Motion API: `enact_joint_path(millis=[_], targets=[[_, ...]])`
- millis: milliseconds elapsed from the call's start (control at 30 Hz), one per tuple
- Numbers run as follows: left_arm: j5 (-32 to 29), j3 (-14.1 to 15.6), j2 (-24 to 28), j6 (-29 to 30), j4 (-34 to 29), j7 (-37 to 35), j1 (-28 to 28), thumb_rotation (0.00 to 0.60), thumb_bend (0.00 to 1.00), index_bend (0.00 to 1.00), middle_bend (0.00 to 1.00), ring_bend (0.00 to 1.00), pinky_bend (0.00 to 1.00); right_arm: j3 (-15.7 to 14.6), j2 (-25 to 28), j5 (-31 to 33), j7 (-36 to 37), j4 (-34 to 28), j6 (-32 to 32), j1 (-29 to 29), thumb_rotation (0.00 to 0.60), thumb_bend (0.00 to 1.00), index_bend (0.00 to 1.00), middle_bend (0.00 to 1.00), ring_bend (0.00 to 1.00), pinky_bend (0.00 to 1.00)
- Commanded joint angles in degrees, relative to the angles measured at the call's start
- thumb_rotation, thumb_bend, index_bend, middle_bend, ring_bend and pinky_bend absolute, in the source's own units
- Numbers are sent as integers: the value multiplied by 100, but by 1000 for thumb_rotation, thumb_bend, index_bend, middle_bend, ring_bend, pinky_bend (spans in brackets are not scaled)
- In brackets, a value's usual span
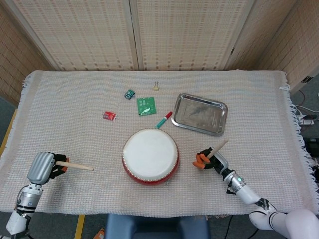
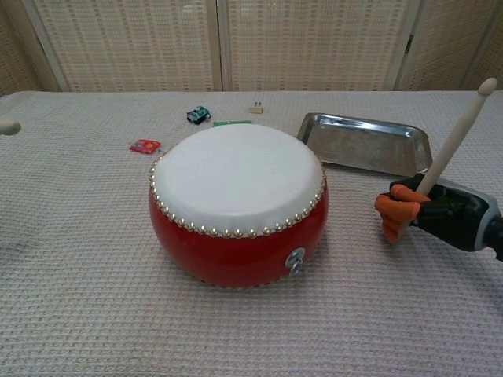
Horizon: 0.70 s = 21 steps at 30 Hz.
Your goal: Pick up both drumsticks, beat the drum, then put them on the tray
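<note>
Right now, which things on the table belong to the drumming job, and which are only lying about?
For the job: drum; left drumstick in the left hand; right drumstick in the right hand; metal tray.

Lying about: green packet, red-and-teal marker, red packet, small teal toy, binder clip.
</note>
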Motion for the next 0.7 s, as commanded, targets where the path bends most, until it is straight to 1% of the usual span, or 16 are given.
enact_joint_path(millis=[33,100,167,233,267,300,533,600,633,700], targets=[[22,10,-13,-12,29,9,-13,600,712,1000,1000,1000,1000,21,-81,34,-88,49,-13,7,600,189,1000,919,902,853],[52,18,-18,-24,51,39,-31,600,712,1000,1000,1000,1000,57,-142,60,-184,90,6,12,600,274,1000,952,939,896],[70,18,-17,-23,54,54,-43,600,712,1000,1000,1000,1000,87,-193,87,-267,125,42,-3,600,420,1000,984,974,941],[74,8,-15,-23,51,57,-55,600,712,1000,1000,1000,1000,135,-237,115,-381,157,104,-13,600,536,1000,999,996,983],[74,3,-16,-23,51,55,-59,600,712,1000,1000,1000,1000,144,-248,119,-441,171,115,-14,600,575,1000,1000,1000,995],[72,-1,-17,-23,53,55,-63,600,713,1000,1000,1000,1000,153,-265,127,-519,193,124,-17,600,588,1000,1000,1000,999],[64,9,-41,-69,101,48,-82,600,712,1000,1000,1000,1000,268,-289,179,-1020,144,256,-15,600,775,1000,1000,1000,1000],[72,20,-36,-93,116,49,-93,600,712,1000,1000,1000,1000,264,-231,152,-1438,98,213,33,600,819,1000,1000,1000,1000],[73,21,-34,-97,120,51,-96,600,712,1000,1000,1000,1000,268,-220,153,-1525,86,205,41,600,835,1000,1000,1000,1000],[79,26,-28,-110,128,61,-104,600,712,1000,1000,1000,1000,303,-176,182,-1851,4,175,61,600,854,1000,1000,1000,1000]])
